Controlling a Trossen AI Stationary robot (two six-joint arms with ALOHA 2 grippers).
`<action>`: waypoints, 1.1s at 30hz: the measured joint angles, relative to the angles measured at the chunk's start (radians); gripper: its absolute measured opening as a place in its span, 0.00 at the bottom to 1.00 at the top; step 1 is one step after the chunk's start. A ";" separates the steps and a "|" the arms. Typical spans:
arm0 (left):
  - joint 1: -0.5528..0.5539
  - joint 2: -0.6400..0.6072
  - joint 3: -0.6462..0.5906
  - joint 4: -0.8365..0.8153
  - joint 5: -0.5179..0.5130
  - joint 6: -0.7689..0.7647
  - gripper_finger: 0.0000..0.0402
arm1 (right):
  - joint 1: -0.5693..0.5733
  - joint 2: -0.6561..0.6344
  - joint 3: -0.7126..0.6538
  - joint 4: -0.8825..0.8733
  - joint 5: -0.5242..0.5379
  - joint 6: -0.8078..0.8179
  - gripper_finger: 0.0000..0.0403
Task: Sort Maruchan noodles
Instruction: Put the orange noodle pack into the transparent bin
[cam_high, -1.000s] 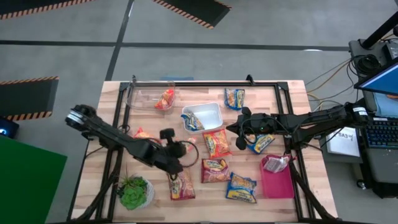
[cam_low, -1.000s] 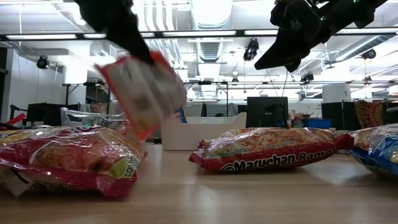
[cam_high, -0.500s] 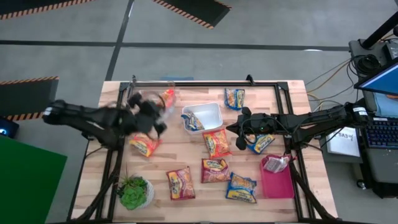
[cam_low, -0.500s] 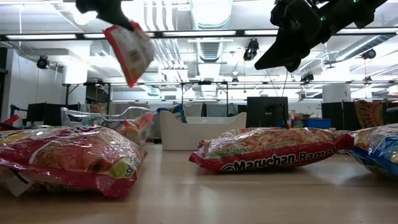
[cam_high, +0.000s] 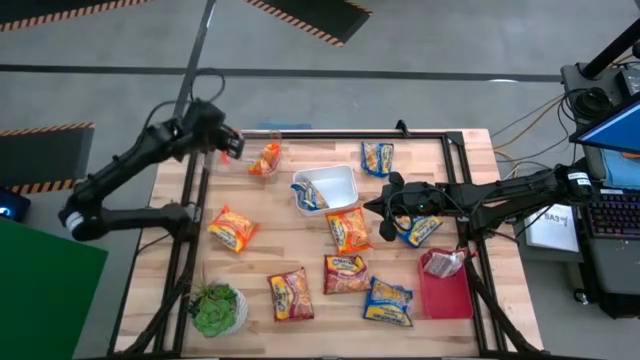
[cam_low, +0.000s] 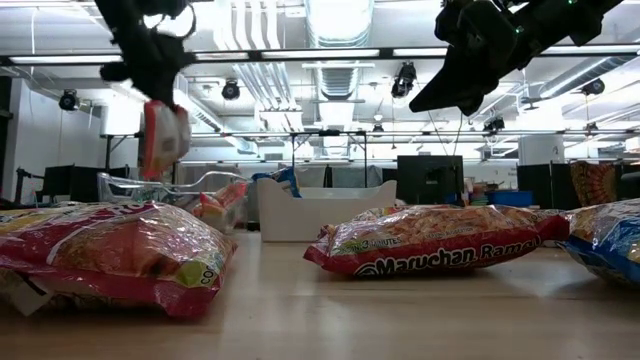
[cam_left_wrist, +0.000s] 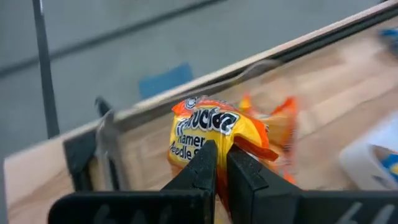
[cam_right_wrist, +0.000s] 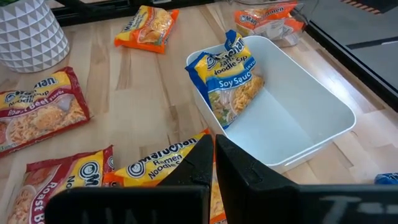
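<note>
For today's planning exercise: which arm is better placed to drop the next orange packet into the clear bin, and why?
The left. Its claw is shut on an orange packet and hangs at the clear bin, where another orange packet lies. The right claw holds nothing and sits mid-table by the white bin.
</note>
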 joint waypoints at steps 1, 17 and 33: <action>0.046 0.015 0.000 -0.001 0.023 0.014 0.00 | 0.000 0.000 0.000 0.000 0.000 -0.001 0.02; 0.189 0.303 -0.001 0.006 0.088 0.094 0.00 | 0.000 0.000 0.000 -0.004 0.000 -0.007 0.02; 0.182 0.491 0.000 -0.025 -0.174 0.120 0.07 | 0.000 0.000 0.000 -0.020 0.000 -0.006 0.02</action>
